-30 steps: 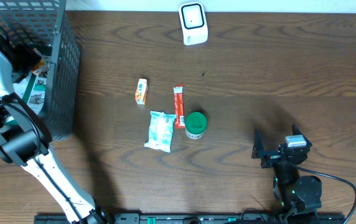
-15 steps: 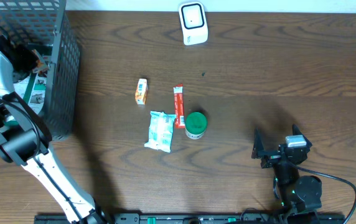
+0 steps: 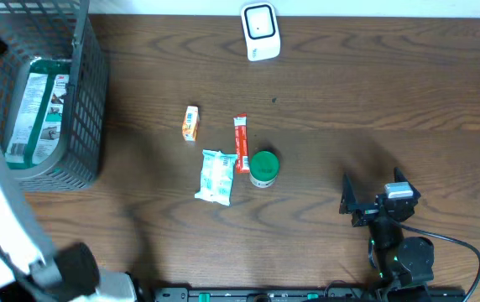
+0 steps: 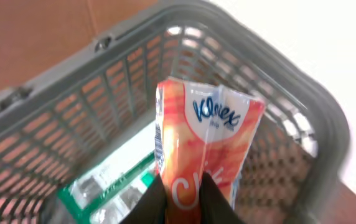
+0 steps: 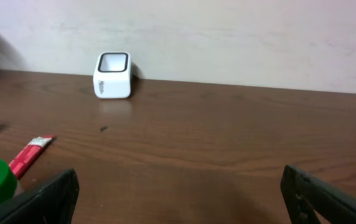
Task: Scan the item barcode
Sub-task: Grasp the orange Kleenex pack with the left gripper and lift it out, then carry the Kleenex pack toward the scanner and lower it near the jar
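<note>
Left hand [image 4: 183, 194] is pinching one short end of an orange tissue pack [image 4: 206, 140], its fingers nearly together on the wrapper. The pack hangs in the air above the open grey basket [image 4: 277, 71], where a green and white packet [image 4: 100, 186] lies flat. The pack's long axis runs straight out from the fingertips, and its branded face points at the wrist camera. No barcode shows on that face, so it is judged to sit on the hidden side. The scanner [image 3: 259, 32] stands at the far edge of the table [image 3: 349, 101], well apart from the basket and toward the robot's right. Right hand [image 5: 178, 196] is spread wide, holding nothing. The coming move is judged to be a carry rightward to the scanner, with the hidden face turned to its window.
</note>
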Action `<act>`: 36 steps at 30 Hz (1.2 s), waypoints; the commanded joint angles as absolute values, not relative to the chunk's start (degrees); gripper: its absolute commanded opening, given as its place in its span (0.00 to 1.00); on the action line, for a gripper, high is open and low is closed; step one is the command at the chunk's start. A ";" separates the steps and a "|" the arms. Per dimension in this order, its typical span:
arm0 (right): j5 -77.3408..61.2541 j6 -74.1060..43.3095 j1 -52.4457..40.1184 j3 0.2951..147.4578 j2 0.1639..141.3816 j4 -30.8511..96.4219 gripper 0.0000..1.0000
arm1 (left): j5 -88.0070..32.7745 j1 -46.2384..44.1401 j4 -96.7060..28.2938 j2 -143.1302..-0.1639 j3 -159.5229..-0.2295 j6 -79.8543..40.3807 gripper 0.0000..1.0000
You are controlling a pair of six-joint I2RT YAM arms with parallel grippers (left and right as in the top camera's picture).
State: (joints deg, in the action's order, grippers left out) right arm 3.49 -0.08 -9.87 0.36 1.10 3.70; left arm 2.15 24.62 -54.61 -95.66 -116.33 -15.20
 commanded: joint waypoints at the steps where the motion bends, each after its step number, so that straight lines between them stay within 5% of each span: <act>1: 4.03 -1.04 -9.63 0.32 1.02 3.90 0.99 | 9.58 16.58 -62.94 -91.37 -116.14 -16.95 0.07; 15: 4.03 -1.04 -9.63 0.32 1.02 3.92 0.99 | 19.57 -10.87 -76.64 -89.08 -102.98 -29.76 0.07; 36: 4.03 -1.04 -9.63 0.32 1.02 3.92 0.99 | 32.56 -30.30 -55.18 -91.66 -63.90 -40.05 0.07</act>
